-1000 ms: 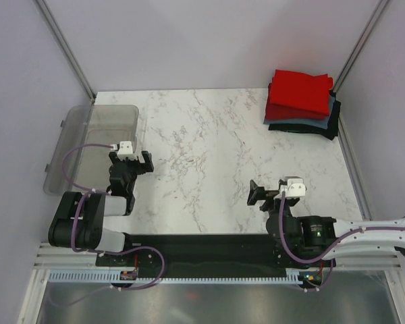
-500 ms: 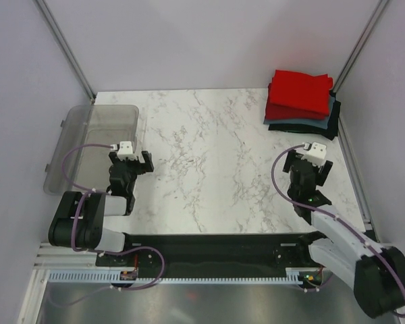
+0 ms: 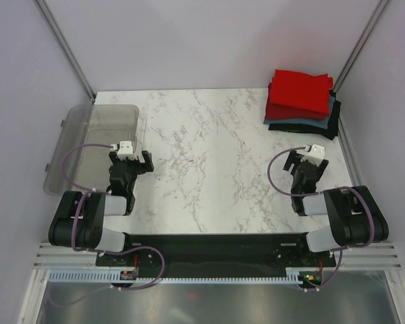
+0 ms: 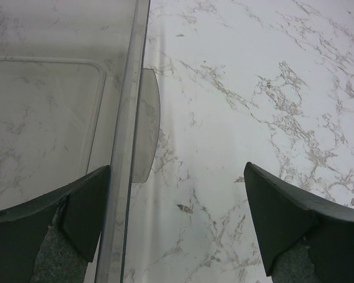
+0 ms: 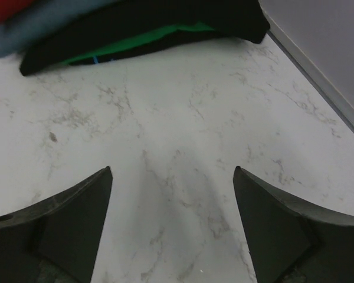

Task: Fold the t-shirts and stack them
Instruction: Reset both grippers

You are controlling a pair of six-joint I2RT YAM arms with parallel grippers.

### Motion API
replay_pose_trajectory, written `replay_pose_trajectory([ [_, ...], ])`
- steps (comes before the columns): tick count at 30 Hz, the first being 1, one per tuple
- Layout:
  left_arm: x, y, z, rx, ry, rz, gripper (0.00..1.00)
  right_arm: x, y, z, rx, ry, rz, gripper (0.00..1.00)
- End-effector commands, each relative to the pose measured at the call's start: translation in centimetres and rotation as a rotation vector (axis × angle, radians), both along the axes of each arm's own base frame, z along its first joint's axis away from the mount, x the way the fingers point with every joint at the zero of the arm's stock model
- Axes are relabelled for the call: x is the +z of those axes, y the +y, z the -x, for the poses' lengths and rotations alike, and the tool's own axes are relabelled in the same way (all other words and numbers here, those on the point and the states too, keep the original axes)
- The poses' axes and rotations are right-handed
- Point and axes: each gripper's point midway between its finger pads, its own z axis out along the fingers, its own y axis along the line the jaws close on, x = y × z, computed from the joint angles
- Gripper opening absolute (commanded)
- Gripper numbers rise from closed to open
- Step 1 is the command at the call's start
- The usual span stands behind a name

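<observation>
Clear grey plastic bin (image 3: 94, 145): left edge of the white marbled table (image 3: 216, 155).
Left gripper (image 3: 130, 160): just beside the bin, fingers wide, empty.
Right gripper (image 3: 305, 163): fingers wide, empty.
Folded t-shirts (image 3: 300, 101): stacked in the far right corner, red over grey-blue and black.

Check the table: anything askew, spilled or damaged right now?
Nothing spilled or damaged. The folded cloth t-shirts stacked in the far right corner are uneven: the bright red ones sit skewed over the grey-blue and black ones.
</observation>
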Motion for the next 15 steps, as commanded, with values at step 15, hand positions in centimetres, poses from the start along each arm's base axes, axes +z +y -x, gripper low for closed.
replay_pose_trajectory([
  [15, 1.3, 0.0, -0.5, -0.022, -0.059, -0.044, 1.00, 2.3, 4.1, -2.9, 0.237, -0.130, 0.005, 0.98],
])
